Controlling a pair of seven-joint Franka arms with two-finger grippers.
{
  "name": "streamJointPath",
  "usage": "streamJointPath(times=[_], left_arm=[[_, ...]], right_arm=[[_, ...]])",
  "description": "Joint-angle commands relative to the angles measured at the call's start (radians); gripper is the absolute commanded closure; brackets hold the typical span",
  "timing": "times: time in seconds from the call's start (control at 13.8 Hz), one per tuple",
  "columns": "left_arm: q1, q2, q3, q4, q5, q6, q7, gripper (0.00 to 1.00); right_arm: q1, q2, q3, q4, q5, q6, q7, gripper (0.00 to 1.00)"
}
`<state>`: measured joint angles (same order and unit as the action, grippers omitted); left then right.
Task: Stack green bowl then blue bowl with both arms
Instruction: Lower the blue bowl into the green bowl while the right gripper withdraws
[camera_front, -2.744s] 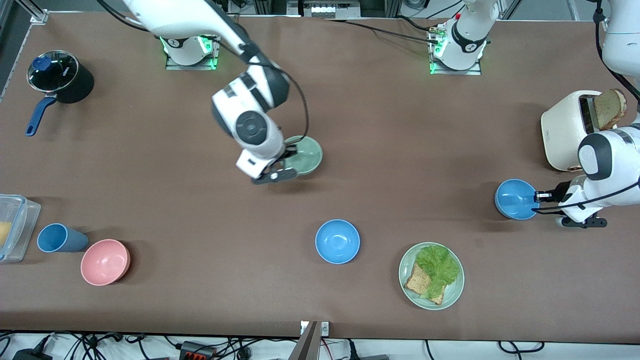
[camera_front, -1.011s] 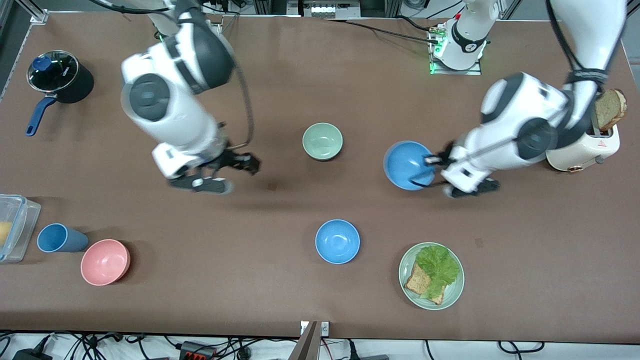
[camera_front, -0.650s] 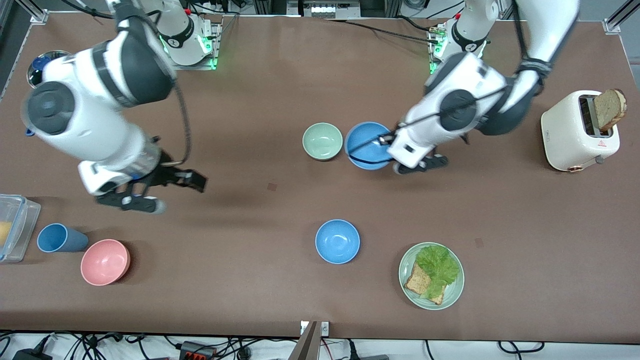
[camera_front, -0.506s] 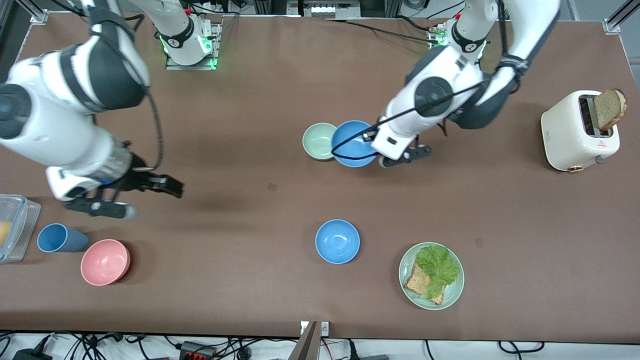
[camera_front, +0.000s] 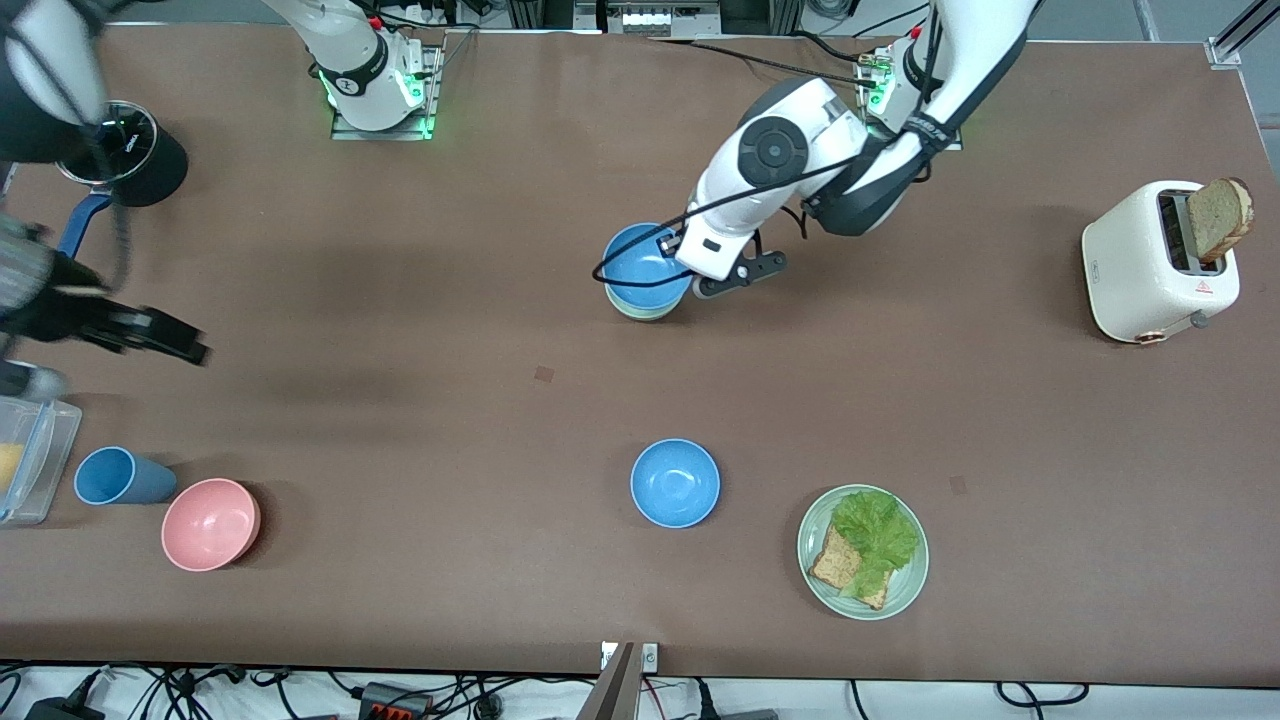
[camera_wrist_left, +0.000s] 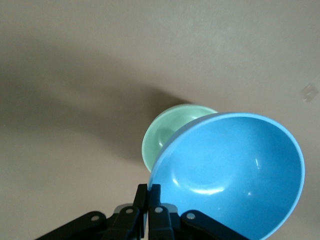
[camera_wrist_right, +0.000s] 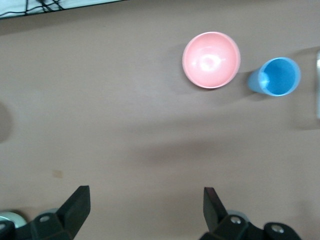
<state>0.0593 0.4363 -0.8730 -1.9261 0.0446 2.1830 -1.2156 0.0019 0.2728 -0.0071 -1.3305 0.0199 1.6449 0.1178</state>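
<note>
The green bowl (camera_front: 640, 310) stands mid-table, mostly covered by a blue bowl (camera_front: 643, 262) held tilted right over it. My left gripper (camera_front: 680, 250) is shut on that blue bowl's rim. In the left wrist view the fingers (camera_wrist_left: 156, 192) pinch the rim of the blue bowl (camera_wrist_left: 235, 170), and the green bowl (camera_wrist_left: 162, 137) shows just past it. I cannot tell whether the two bowls touch. My right gripper (camera_front: 185, 345) is open and empty over the table at the right arm's end. In the right wrist view the right gripper (camera_wrist_right: 145, 200) shows wide apart over bare table.
A second blue bowl (camera_front: 675, 482) sits nearer the camera, beside a green plate (camera_front: 915, 580) with lettuce and bread. A toaster (camera_front: 1150, 260) is at the left arm's end. A pot (camera_front: 120, 150), clear container (camera_front: 25, 455), blue cup (camera_front: 115, 475) and pink bowl (camera_front: 210, 523) are at the right arm's end.
The right gripper let go of the green bowl and swung away to its end of the table. The left gripper carried the blue bowl from near the toaster to over the green bowl.
</note>
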Motion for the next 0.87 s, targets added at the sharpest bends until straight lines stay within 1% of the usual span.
streamJointPath(times=[0.0, 0.14, 0.43, 0.51, 0.58, 0.65, 0.79], left_arm=[[-0.012, 0.018, 0.000, -0.014, 0.061, 0.023, -0.030, 0.99], [-0.018, 0.033, 0.000, -0.014, 0.115, 0.024, -0.079, 0.99], [-0.026, 0.078, 0.003, -0.008, 0.204, 0.029, -0.114, 0.99], [-0.029, 0.088, 0.003, -0.008, 0.233, 0.027, -0.140, 0.99], [-0.035, 0.099, 0.003, -0.008, 0.254, 0.029, -0.156, 0.99], [-0.035, 0.105, 0.003, -0.007, 0.261, 0.029, -0.156, 0.99], [-0.036, 0.110, 0.003, -0.005, 0.261, 0.029, -0.156, 0.99]], right_arm=[[-0.005, -0.059, -0.037, -0.054, -0.008, -0.026, -0.116, 0.00], [-0.026, -0.095, -0.033, -0.108, -0.009, -0.014, -0.122, 0.00], [-0.033, -0.109, -0.030, -0.110, -0.015, -0.030, -0.135, 0.00], [-0.030, -0.124, -0.030, -0.125, -0.018, -0.037, -0.136, 0.00], [-0.028, -0.159, -0.028, -0.172, -0.032, -0.037, -0.135, 0.00], [-0.028, -0.215, -0.025, -0.252, -0.053, -0.017, -0.135, 0.00], [-0.028, -0.314, -0.025, -0.385, -0.058, 0.024, -0.135, 0.00]])
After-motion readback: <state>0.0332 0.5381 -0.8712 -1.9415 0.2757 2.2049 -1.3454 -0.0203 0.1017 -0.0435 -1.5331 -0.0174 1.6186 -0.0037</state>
